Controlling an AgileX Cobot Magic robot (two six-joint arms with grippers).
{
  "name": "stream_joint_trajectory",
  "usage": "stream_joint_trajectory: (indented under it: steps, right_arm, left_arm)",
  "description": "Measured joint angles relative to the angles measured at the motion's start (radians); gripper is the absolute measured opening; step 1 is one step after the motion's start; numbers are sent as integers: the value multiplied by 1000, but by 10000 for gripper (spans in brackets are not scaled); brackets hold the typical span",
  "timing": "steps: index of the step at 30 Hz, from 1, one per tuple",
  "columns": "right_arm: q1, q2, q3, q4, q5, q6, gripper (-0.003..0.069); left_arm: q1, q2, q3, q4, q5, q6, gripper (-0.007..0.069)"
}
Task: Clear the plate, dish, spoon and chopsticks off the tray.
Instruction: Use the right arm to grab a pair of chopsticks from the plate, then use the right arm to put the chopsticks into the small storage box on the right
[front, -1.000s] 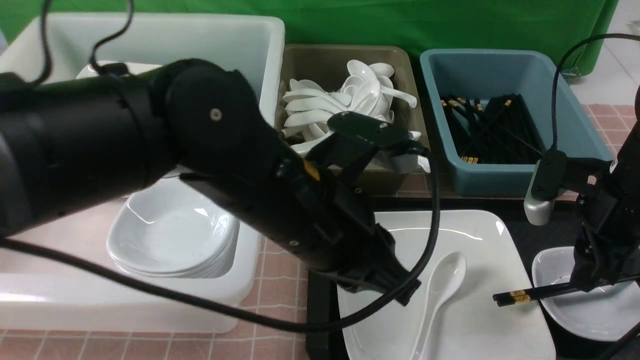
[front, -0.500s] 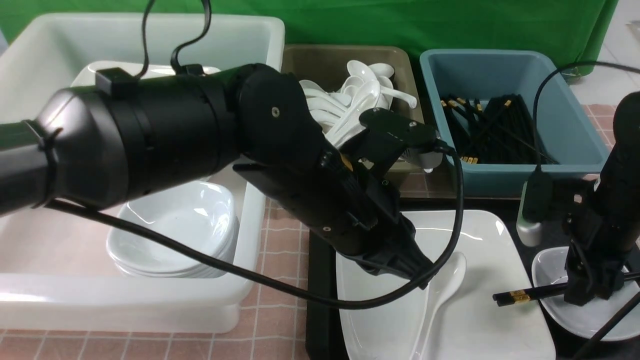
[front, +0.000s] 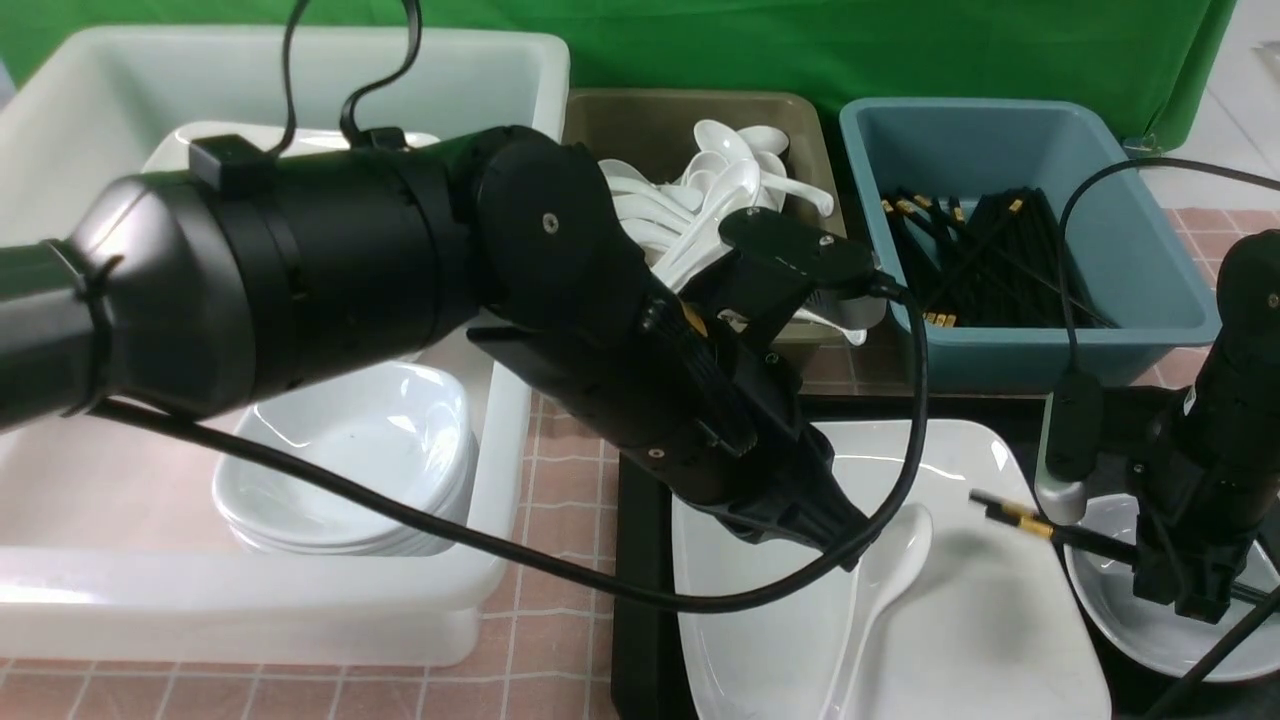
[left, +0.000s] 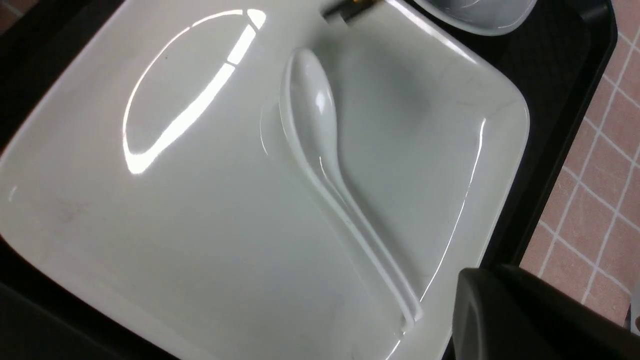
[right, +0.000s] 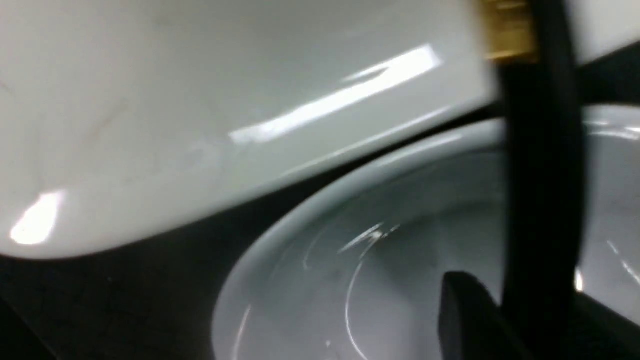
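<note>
The large white plate (front: 960, 640) lies on the black tray (front: 640, 600), and the white spoon (front: 885, 580) lies on the plate. My left gripper (front: 835, 540) hovers shut and holding nothing high above the plate; in the left wrist view the spoon (left: 320, 130) lies diagonally across the plate (left: 175, 225). To the plate's right sits the small dish (front: 1110, 590). My right gripper (front: 1185, 590) stands over the dish, shut on the black chopsticks (front: 1030, 520), whose gold-banded end tilts up above the plate. In the right wrist view the chopsticks (right: 542, 175) run between the fingers (right: 465, 310) over the dish (right: 375, 260).
A deep white tub (front: 300, 60) at the left holds stacked dishes (front: 350, 470). Behind the tray stand an olive bin (front: 620, 120) full of spoons and a blue bin (front: 1000, 130) with chopsticks. My left arm's cable loops low over the plate's left side.
The left arm swung right and its gripper came over the plate beside the spoon. The right gripper closed on the chopsticks, and their gold-banded end rose off the plate.
</note>
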Motion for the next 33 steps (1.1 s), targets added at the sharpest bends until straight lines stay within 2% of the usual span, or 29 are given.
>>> stream_joint_trajectory:
  steps: [7,14,19,24,28,33]
  right_arm:
    - [0,-22,0,-8,26,-20,148]
    - [0,-215,0,57,9,-45,148]
    - [0,-351,0,127,-174,-31,148]
    - [0,-363,-59,283,-367,2,148]
    - [0,-251,-195,401,-502,105,148]
    - [0,-82,-360,424,-553,183,148]
  left_arm:
    - [0,0,0,0,-13,-5,-3]
    - [0,-10,-10,0,-110,-30,-3]
    - [0,-22,-87,13,-238,-30,-3]
    - [2,-24,-157,83,-414,-53,-3]
    - [33,0,-207,97,-519,-67,-3]
    - [72,48,-228,104,-514,-79,-3]
